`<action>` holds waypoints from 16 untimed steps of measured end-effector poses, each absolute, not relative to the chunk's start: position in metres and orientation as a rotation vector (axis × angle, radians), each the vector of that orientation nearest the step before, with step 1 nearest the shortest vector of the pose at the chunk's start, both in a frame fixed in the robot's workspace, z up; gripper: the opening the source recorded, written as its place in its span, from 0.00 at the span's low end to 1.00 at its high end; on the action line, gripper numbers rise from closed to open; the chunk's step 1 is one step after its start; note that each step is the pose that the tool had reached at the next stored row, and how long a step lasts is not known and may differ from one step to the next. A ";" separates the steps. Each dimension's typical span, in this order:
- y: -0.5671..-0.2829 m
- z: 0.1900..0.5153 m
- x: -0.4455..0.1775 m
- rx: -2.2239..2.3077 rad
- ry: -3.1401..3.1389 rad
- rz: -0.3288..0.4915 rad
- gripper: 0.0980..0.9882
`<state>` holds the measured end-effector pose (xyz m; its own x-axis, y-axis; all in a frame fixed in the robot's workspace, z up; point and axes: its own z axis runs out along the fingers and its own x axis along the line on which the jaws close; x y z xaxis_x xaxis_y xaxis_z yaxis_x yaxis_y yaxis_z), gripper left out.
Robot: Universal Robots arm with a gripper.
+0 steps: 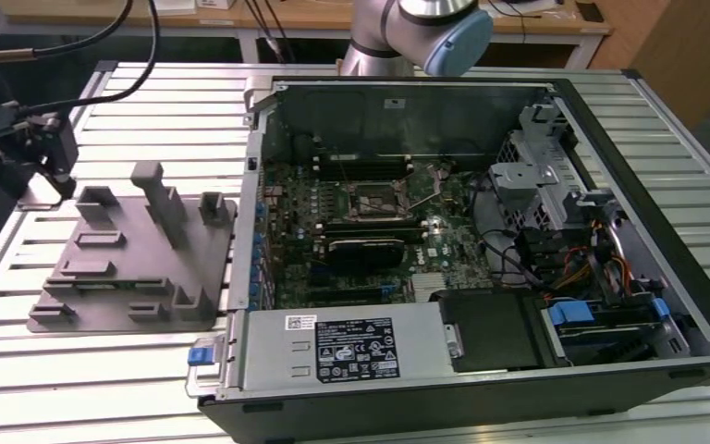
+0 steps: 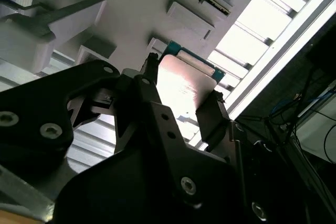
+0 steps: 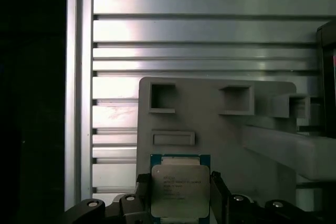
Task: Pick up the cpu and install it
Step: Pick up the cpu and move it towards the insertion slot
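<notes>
The cpu (image 3: 177, 186) is a small square chip with a silvery top and a green edge. In both wrist views it sits between my gripper's two black fingers, one against each side. My gripper (image 3: 178, 182) is shut on it, and the chip (image 2: 185, 83) is held just over the near end of the grey fixture (image 3: 220, 129). In the exterior view my gripper (image 1: 56, 176) hangs at the exterior view's left, beside the fixture's (image 1: 133, 264) far left corner. The motherboard socket (image 1: 373, 196) lies inside the open computer case (image 1: 688, 305), well to the right.
The grey fixture carries several raised blocks and posts (image 1: 158, 199). The ribbed metal table (image 1: 121, 370) runs under everything, with its edge rail (image 3: 79, 103) close beside the gripper. Cables (image 1: 84, 55) hang above the gripper. The arm's base (image 1: 386, 37) stands behind the case.
</notes>
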<state>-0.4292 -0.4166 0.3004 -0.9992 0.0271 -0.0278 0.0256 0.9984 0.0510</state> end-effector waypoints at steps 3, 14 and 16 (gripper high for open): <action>-0.417 0.309 -0.429 0.041 3.111 0.079 0.50; -0.416 0.337 -0.429 0.041 3.109 0.079 0.50; -0.416 0.343 -0.429 0.041 3.108 0.079 0.50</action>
